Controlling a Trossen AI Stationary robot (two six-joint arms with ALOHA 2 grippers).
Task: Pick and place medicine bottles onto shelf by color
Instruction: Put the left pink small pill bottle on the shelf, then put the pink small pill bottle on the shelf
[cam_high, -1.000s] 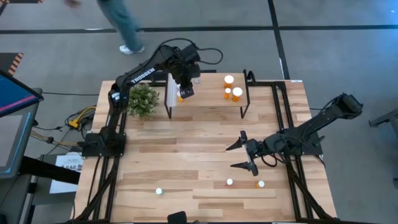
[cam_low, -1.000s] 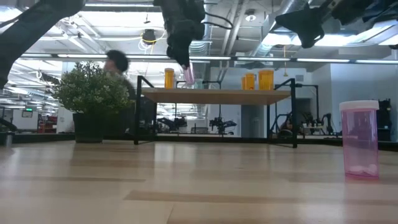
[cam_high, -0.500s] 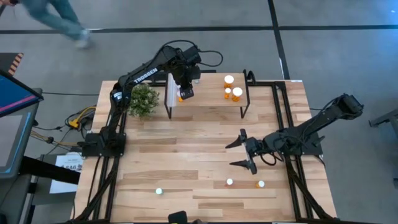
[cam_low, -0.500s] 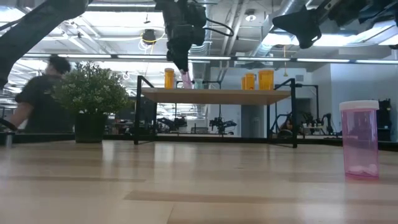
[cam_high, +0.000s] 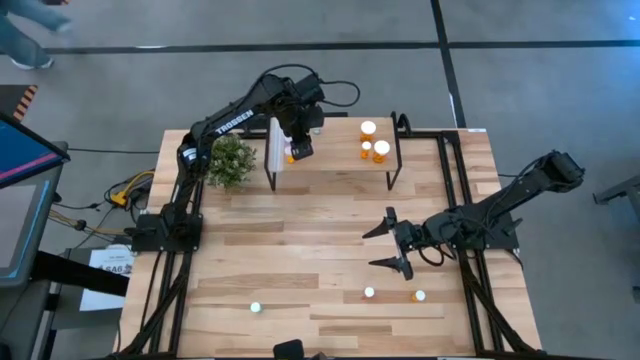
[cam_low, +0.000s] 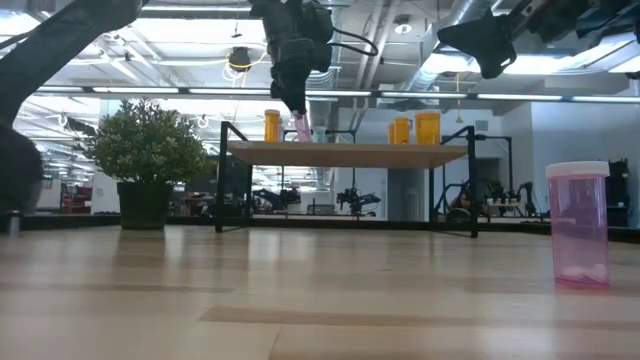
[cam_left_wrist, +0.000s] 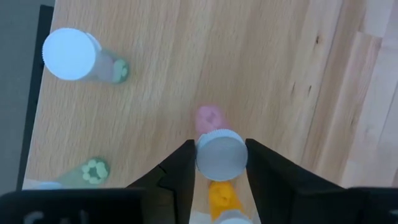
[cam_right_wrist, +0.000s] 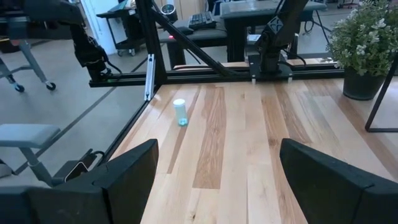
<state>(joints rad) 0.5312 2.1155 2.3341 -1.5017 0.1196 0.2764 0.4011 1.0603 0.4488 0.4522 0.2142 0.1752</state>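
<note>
The pink bottle (cam_left_wrist: 219, 152) stands on the shelf (cam_high: 335, 160), in the upper middle of the high view, at that board's left end. In the left wrist view its white cap sits between the two dark fingers (cam_left_wrist: 179, 174) of the left hand (cam_left_wrist: 219, 168); whether they press on it or have let go I cannot tell. An orange bottle (cam_left_wrist: 222, 198) shows just beside it, nearer the camera, and two green bottles (cam_left_wrist: 79, 57) stand farther off on the same board toward the left of that picture. In the low view the pink bottle's body shows under the left hand (cam_low: 300, 118) on the shelf top, with an orange one (cam_low: 272, 125) to its left.

At the shelf's right end, in the high view, three orange bottles (cam_high: 372, 140) stand close together, two of them larger.

The right hand (cam_high: 392, 247) hangs over the desk (cam_high: 300, 250) at centre right, its fingers spread wide and holding nothing. Below it, near the lower edge of the desk, three small bottles (cam_high: 369, 293) stand apart from one another. In the low view a pink bottle (cam_low: 579, 225) stands at the right edge. A potted plant (cam_high: 230, 160) stands left of the shelf.
</note>
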